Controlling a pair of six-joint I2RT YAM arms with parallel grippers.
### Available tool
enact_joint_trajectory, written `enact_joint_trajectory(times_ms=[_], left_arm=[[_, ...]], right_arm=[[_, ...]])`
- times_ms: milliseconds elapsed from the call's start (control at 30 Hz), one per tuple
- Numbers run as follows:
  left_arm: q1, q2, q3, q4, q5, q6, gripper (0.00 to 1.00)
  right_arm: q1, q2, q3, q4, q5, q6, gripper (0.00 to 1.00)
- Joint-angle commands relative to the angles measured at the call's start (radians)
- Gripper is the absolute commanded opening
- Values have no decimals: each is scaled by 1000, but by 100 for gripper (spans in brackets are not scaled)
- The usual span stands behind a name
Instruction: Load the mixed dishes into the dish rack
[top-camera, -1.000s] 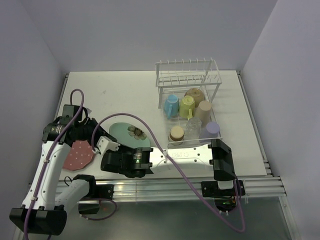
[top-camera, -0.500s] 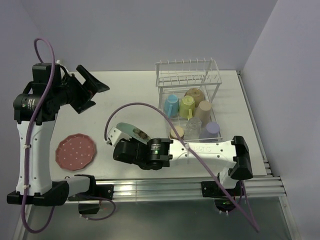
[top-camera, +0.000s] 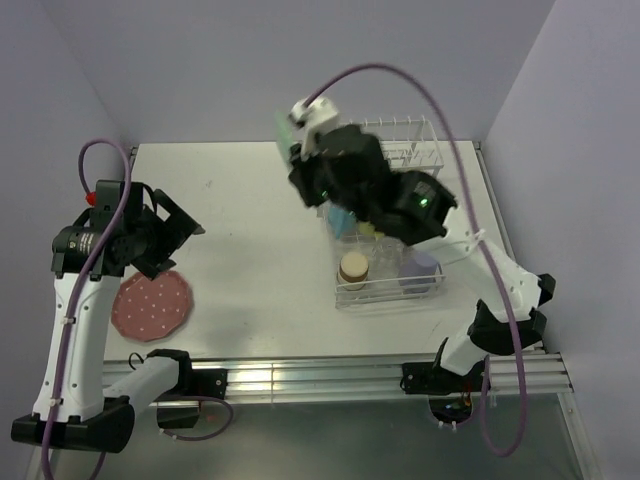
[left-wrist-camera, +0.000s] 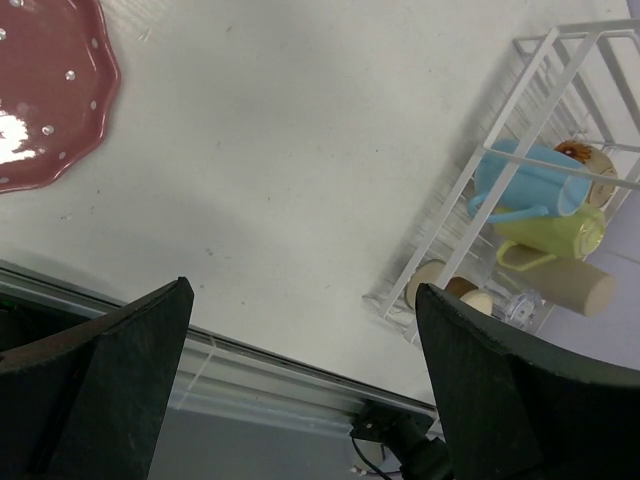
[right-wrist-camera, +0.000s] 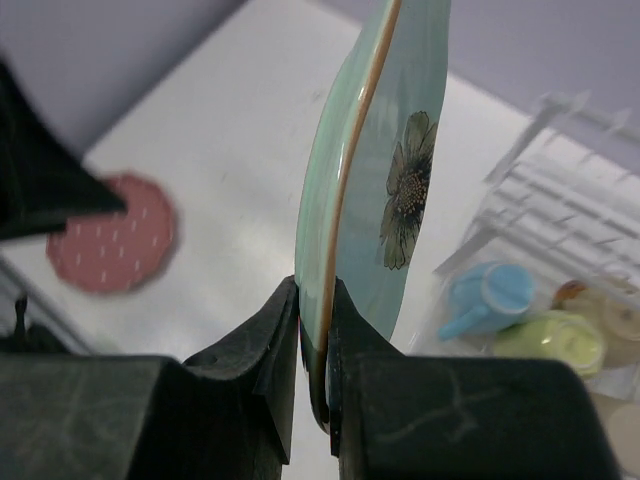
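Note:
My right gripper (right-wrist-camera: 315, 345) is shut on the rim of the mint-green plate (right-wrist-camera: 385, 170), which stands on edge with its flower print facing right. In the top view that plate (top-camera: 283, 124) hangs high, left of the dish rack's (top-camera: 425, 152) upright prongs. The pink dotted plate (top-camera: 152, 305) lies flat at the table's front left. My left gripper (top-camera: 178, 240) hovers open above and just behind it, holding nothing. Blue (left-wrist-camera: 525, 185), yellow (left-wrist-camera: 550, 235) and tan (left-wrist-camera: 565, 285) cups lie in the rack's lower basket.
A lavender cup (top-camera: 421, 268), a clear glass (top-camera: 386, 258) and a small tan cup (top-camera: 352, 268) stand at the basket's front. The right arm (top-camera: 400, 200) hides much of the rack. The table's metal front rail (left-wrist-camera: 250, 375) runs in front of the left gripper.
The right arm has lifted the mint-green plate off the table, up and back toward the rack. The left gripper let go of the mint-green plate, opened, rose, then came partly down.

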Motion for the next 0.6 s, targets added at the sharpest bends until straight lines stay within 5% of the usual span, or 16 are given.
enact_joint_trajectory(times_ms=[0, 567], left_arm=[[1, -7, -61, 42, -15, -11, 99], [1, -33, -313, 182, 126, -10, 99]], right_arm=[[-115, -85, 148, 122, -28, -16, 0], [-665, -4, 157, 287, -659, 236, 0]])
